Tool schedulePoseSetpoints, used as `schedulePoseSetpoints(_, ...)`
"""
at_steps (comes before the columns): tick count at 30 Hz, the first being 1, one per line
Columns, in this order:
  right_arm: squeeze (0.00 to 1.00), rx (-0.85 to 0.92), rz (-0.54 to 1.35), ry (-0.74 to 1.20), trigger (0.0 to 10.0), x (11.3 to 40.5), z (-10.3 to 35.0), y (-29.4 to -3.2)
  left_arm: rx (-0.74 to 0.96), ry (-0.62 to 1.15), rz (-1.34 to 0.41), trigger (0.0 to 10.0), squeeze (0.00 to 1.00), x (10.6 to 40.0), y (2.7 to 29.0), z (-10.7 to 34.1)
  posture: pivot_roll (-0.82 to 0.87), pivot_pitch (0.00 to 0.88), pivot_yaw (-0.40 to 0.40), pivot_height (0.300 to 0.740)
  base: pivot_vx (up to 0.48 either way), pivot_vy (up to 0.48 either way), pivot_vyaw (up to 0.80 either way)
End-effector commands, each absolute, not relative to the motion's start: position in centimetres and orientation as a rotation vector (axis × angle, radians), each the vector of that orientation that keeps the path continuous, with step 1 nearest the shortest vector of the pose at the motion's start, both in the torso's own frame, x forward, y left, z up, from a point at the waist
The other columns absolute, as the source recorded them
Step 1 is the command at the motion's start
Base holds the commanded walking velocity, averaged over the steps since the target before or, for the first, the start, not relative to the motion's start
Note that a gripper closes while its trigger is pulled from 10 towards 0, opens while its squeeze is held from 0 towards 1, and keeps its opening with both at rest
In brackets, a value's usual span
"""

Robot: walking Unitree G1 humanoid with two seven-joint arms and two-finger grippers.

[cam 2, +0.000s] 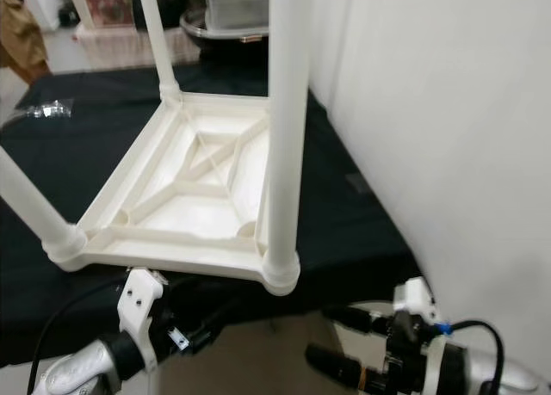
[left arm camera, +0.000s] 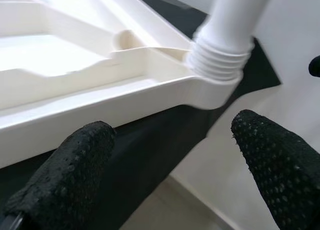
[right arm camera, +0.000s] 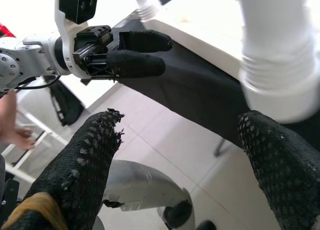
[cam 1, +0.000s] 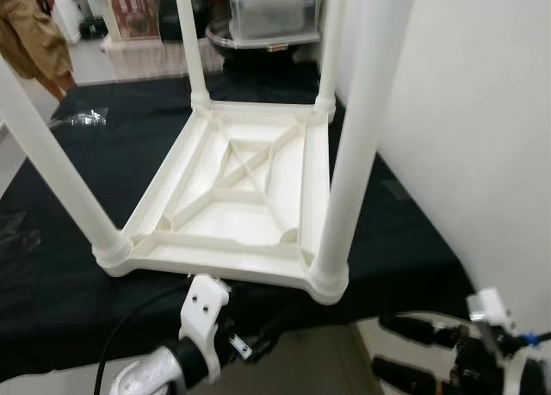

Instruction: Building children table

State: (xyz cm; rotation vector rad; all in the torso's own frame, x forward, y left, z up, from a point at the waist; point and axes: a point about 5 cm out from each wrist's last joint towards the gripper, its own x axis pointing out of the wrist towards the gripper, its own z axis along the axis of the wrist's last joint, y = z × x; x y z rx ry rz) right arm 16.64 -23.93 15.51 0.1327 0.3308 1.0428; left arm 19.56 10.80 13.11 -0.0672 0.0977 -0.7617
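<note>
1. Table point(cam 1: 232, 197) lies upside down on a black cloth point(cam 1: 86, 240), ribbed underside up, four white legs standing from the corners. The near corners lie within the cloth's near edge, toward the robot.
2. Near right leg point(cam 1: 362, 128) sits in a threaded socket point(left arm camera: 220, 64); ridges show at the joint in the left wrist view. Seated or loose: cannot tell.
3. Left gripper point(right arm camera: 137, 52) hangs just below the near rim point(left arm camera: 100, 102), fingers apart in its own wrist view, holding nothing.
4. Right gripper point(cam 1: 413, 352) is low, off the cloth's right corner, beside the white wall point(cam 1: 482, 137); fingers point(right arm camera: 280, 165) spread wide, empty, pointed at the near right leg's base.
5. Handling, as judged: hollow moulded plastic, so light and stiff; smooth and glossy, so slippery on the round legs. Light weight means it may slide on the cloth when pushed.
6. Best holds, as judged: the flat rim, or a leg close above its socket for twisting. High on a leg gives leverage that could tip it.
</note>
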Motion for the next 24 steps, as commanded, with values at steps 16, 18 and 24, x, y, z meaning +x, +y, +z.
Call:
schedulePoseSetpoints(16,0.0,0.043,0.922,0.181,10.0,18.1,17.6,-24.1,-0.039,0.063,-0.722,10.0,0.0,19.4,11.4,13.4,-0.06,0.216,0.028,0.74,0.0,0.0,0.0)
schedulePoseSetpoints(18,0.0,0.004,0.893,0.207,10.0,17.8,17.7,-25.3,-0.037,0.066,-0.738,10.0,0.0,19.3,11.3,13.3,-0.07,0.218,0.031,0.74,0.0,0.0,0.0)
schedulePoseSetpoints(24,0.0,-0.037,0.828,0.194,10.0,18.2,18.2,-26.5,-0.045,0.057,-0.771,10.0,0.0,18.9,10.9,13.2,-0.07,0.221,0.035,0.74,0.0,0.0,0.0)
